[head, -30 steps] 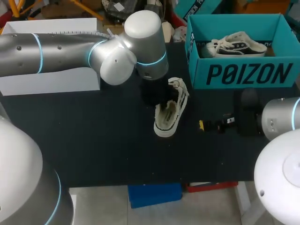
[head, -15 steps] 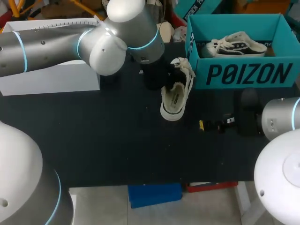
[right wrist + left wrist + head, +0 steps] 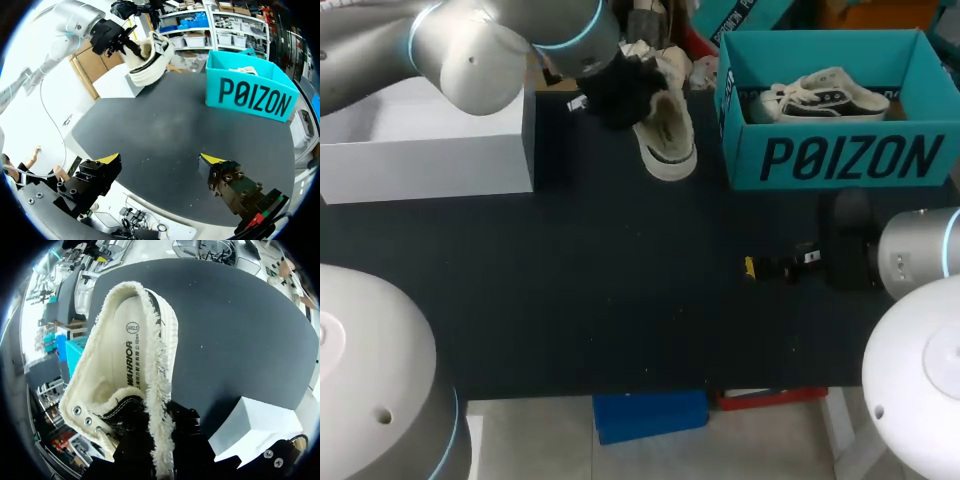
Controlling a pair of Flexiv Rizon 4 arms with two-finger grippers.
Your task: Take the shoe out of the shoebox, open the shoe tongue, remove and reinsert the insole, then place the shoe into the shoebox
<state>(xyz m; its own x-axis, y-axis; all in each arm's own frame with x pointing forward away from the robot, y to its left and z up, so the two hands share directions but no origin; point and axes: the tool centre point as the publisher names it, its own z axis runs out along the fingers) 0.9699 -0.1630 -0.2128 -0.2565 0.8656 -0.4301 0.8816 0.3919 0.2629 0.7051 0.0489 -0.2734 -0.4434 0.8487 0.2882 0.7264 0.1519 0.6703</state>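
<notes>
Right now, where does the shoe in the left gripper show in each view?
Head view: shoe at the table's far edge, left of the teal shoebox.
Left wrist view: shoe fills the middle, opening facing the camera.
Right wrist view: shoe aloft in the left gripper, across the table.
Shared landmark: the teal shoebox.

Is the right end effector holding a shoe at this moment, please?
No, the right end effector stands open and empty above the table, while the shoe is held by the left end effector.

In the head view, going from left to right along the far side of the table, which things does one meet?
white box → lifted shoe → teal shoebox
</notes>
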